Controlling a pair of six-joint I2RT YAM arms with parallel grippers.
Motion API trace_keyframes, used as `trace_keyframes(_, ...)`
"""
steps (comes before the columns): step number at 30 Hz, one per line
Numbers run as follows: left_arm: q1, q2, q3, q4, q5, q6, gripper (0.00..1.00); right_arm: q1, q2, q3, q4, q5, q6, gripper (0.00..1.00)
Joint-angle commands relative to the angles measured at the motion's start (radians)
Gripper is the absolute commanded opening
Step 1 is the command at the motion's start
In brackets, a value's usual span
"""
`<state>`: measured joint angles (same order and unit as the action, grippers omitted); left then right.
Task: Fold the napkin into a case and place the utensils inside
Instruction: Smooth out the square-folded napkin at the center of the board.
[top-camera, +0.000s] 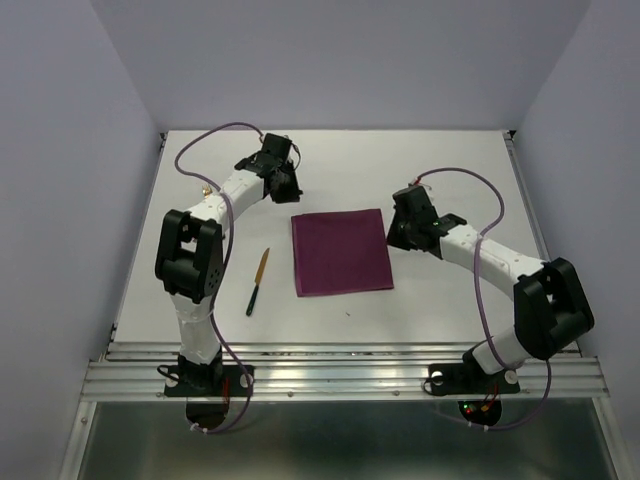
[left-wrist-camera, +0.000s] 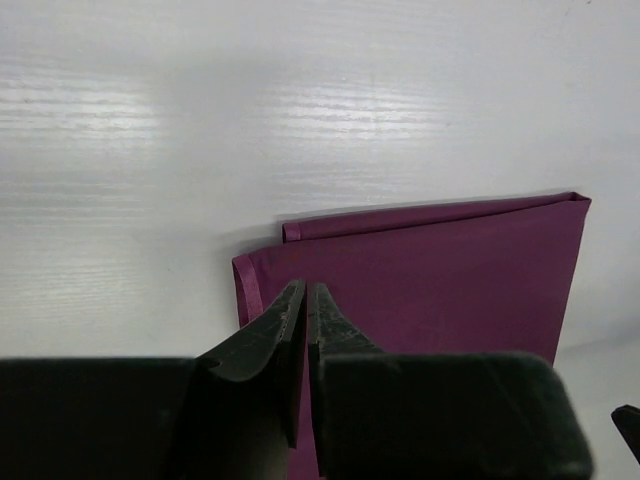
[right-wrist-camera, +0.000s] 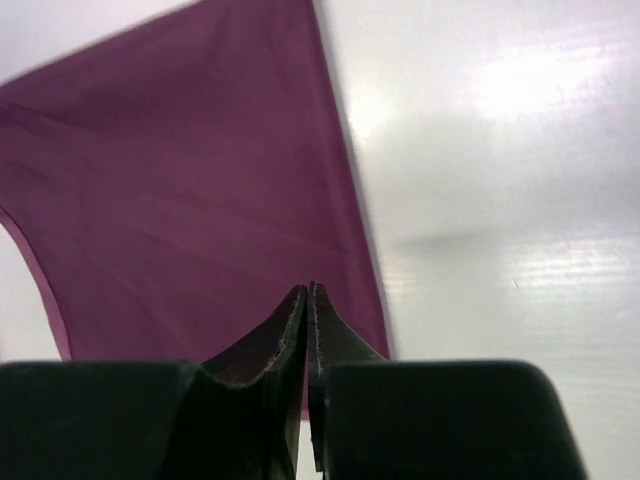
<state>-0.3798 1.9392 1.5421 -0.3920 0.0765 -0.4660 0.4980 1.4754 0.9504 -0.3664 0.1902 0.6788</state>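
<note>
The plum-purple napkin (top-camera: 341, 252) lies folded in a flat layered rectangle on the white table (top-camera: 450, 310), between both grippers. The left gripper (left-wrist-camera: 305, 292) hovers over its corner, jaws nearly closed, holding nothing; the right gripper (right-wrist-camera: 307, 292) is closed, empty, at the napkin's edge.

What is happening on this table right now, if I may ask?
Two robot arms are working on a purple napkin, which lies folded flat on the table. The left tool is by its far left corner, the right tool by its right edge; neither holds anything. One utensil lies left of the napkin, untouched.
</note>
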Motion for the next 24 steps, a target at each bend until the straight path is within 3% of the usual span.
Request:
trace_keyframes(1,0.004,-0.094,0.039,-0.054,-0.058,0.035,0.18,0.004,0.074,0.089,0.006,0.058,-0.033,0.10)
trace_keyframes(14,0.012,-0.347,-0.391,0.029,-0.034,-0.019,0.18,0.004,0.482,0.427,-0.005,0.068,-0.097,0.11)
trace_keyframes(24,0.012,-0.431,-0.415,-0.010,-0.004,-0.026,0.18,-0.009,0.407,0.222,0.030,0.098,-0.101,0.12)
